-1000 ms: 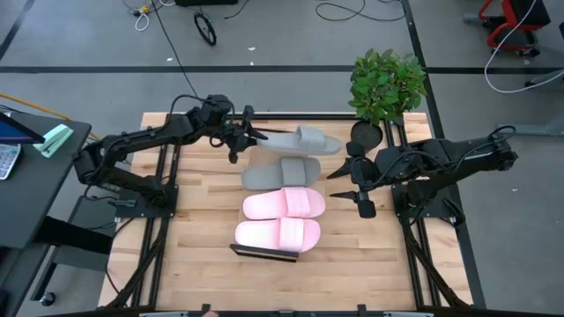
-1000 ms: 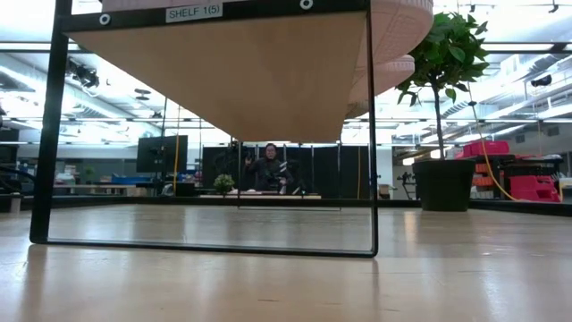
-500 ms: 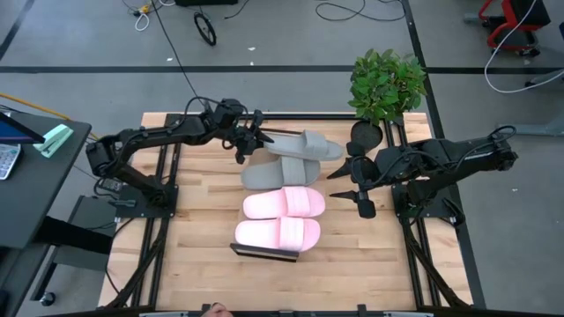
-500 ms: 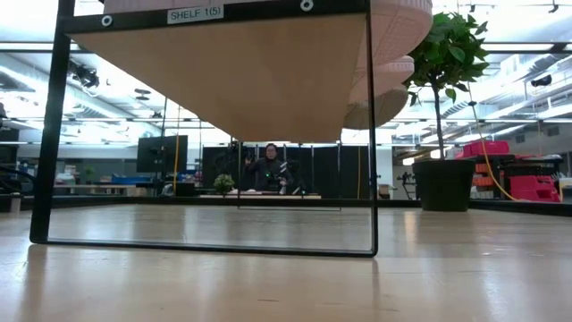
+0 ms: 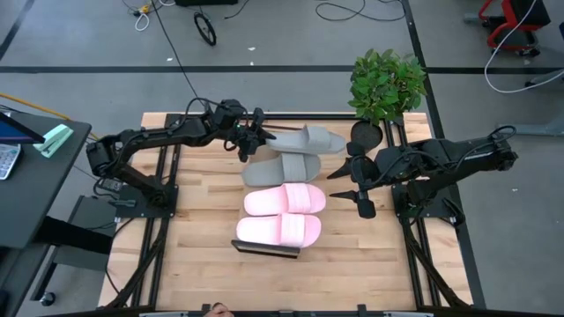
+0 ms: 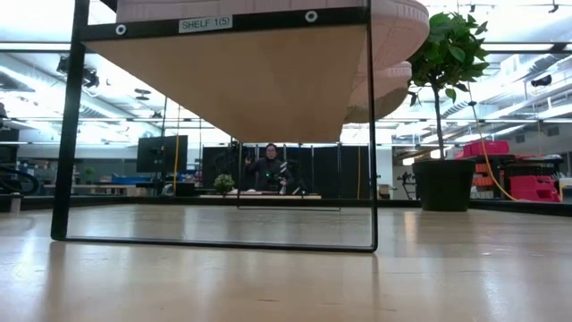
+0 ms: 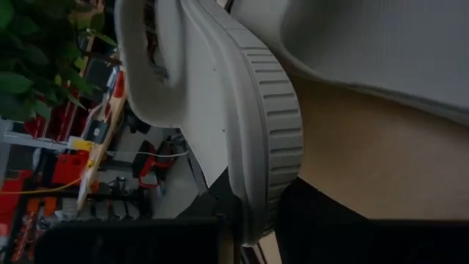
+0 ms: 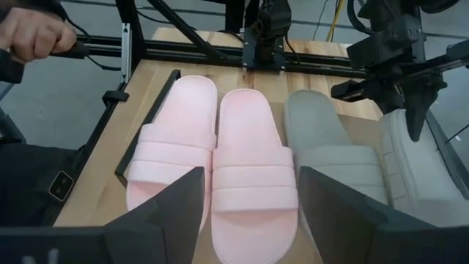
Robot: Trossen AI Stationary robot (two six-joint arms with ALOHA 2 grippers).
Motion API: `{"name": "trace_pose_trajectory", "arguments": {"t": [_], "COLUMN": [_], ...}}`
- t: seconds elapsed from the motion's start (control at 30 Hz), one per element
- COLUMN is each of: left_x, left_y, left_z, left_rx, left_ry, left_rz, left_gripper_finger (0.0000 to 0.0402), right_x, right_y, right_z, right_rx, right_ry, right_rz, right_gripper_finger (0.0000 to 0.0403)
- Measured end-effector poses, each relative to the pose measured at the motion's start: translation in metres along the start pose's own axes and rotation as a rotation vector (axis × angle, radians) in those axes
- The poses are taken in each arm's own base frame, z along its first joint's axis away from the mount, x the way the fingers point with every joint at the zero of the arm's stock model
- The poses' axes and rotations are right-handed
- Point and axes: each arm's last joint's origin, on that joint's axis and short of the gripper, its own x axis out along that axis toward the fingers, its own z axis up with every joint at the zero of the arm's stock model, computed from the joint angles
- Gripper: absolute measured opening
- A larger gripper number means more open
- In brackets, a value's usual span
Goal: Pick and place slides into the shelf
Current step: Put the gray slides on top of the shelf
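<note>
The left gripper [image 5: 254, 134] clamps the heel end of a grey slide [image 5: 304, 141] at the far side of the shelf [image 5: 264, 249], holding it tilted just beside the second grey slide [image 5: 282, 171], which lies flat with the two pink slides [image 5: 284, 202] in a row along the shelf's plank top. The right gripper [image 5: 359, 182] waits near the potted plant [image 5: 385, 84], its fingers partly open and holding nothing. The risk from here, by the look of it, is the narrow grip: held only by its edge, the grey slide may twist or slip as it is lowered, land across its neighbour, or overhang the far end of the plank and drop onto the table [image 5: 176, 255].
</note>
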Motion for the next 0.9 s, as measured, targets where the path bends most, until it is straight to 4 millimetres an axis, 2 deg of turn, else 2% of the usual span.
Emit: {"name": "trace_pose_trajectory", "arguments": {"t": [0.3, 0.43, 0.7, 0.9], "left_x": [0.001, -0.004, -0.032, -0.044], "left_y": [-0.001, 0.001, 0.010, 0.006], "left_z": [0.003, 0.007, 0.024, 0.017], "left_rx": [0.009, 0.013, 0.021, -0.008], "left_ry": [0.069, 0.071, 0.055, 0.154], "left_rz": [0.016, 0.027, 0.052, -0.002], "left_gripper_finger": [0.0052, 0.0052, 0.0052, 0.0052], "right_x": [0.000, 0.000, 0.000, 0.000], "right_y": [0.000, 0.000, 0.000, 0.000], "right_z": [0.000, 0.000, 0.000, 0.000], "right_rx": [0.011, 0.011, 0.010, 0.009], "right_ry": [0.000, 0.001, 0.004, 0.003], "right_rz": [0.000, 0.000, 0.000, 0.000], "right_gripper_finger": [0.0226, 0.0226, 0.0226, 0.0226]}}
